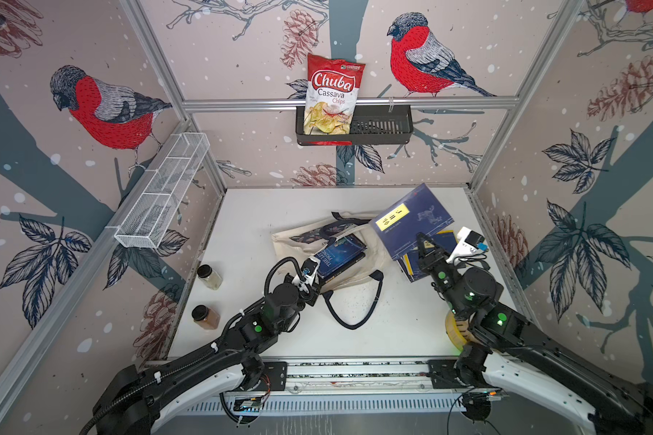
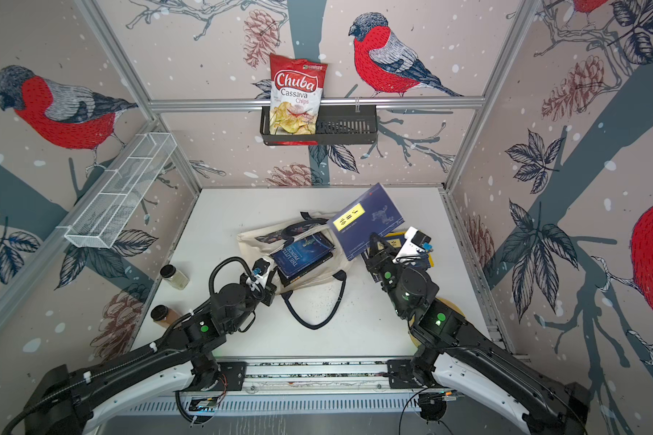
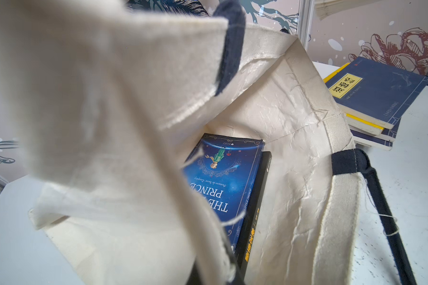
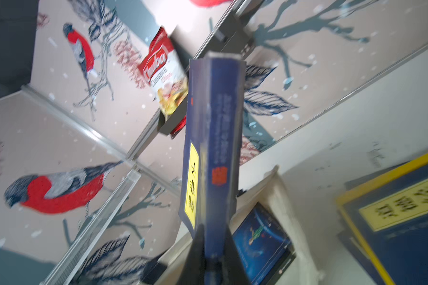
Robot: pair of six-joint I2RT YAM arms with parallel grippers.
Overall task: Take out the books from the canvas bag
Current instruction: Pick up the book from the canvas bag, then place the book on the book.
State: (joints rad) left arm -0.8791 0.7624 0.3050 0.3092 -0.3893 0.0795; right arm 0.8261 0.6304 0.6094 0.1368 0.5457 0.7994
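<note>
Inside the canvas bag [image 1: 291, 246]: "THE LITTLE PRINCE" [image 1: 342, 256]; left end effector [image 1: 314, 290] pinches cloth [image 3: 97, 98], right end effector [image 1: 426, 244] yellow-labelled book [image 1: 411, 222].

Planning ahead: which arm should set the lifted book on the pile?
Right. The right gripper grips the lifted book by the pile; the left gripper is pinching the canvas bag open.

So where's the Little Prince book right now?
In both top views the Little Prince book lies inside the canvas bag at mid-table, on top of a black book and to the left of the stack of blue books.
</note>
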